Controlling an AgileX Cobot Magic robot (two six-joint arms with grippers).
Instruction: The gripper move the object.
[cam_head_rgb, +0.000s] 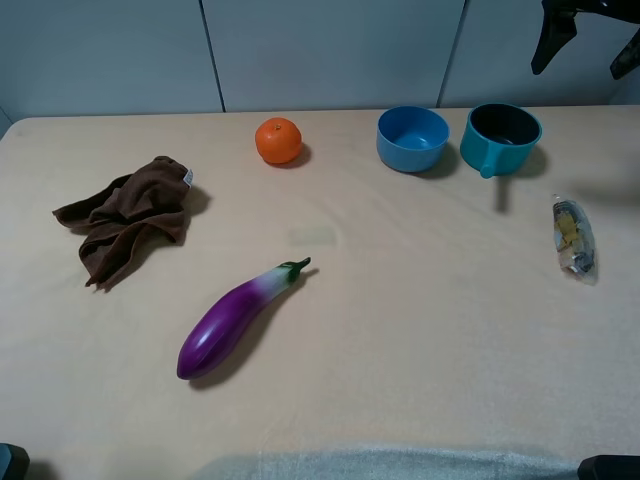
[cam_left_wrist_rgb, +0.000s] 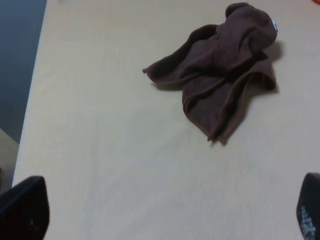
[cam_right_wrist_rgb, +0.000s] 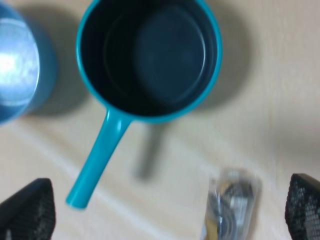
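The teal saucepan (cam_head_rgb: 500, 135) with a dark grey inside stands upright at the back right of the table, its handle pointing toward the front. My right gripper (cam_head_rgb: 590, 42) hangs high above the table to the right of it and a little in front, open and empty. In the right wrist view the saucepan (cam_right_wrist_rgb: 150, 55) lies below the spread fingers (cam_right_wrist_rgb: 27, 212) of the right gripper (cam_right_wrist_rgb: 165, 212), well apart from them. My left gripper (cam_left_wrist_rgb: 165, 215) is open and empty above bare table, near a brown cloth (cam_left_wrist_rgb: 225, 75).
A handleless blue bowl (cam_head_rgb: 412, 138) stands close to the left of the saucepan. A clear packet (cam_head_rgb: 574, 236) lies in front of it to the right. An orange (cam_head_rgb: 279, 140), a brown cloth (cam_head_rgb: 130, 218) and a purple eggplant (cam_head_rgb: 240, 318) lie further left.
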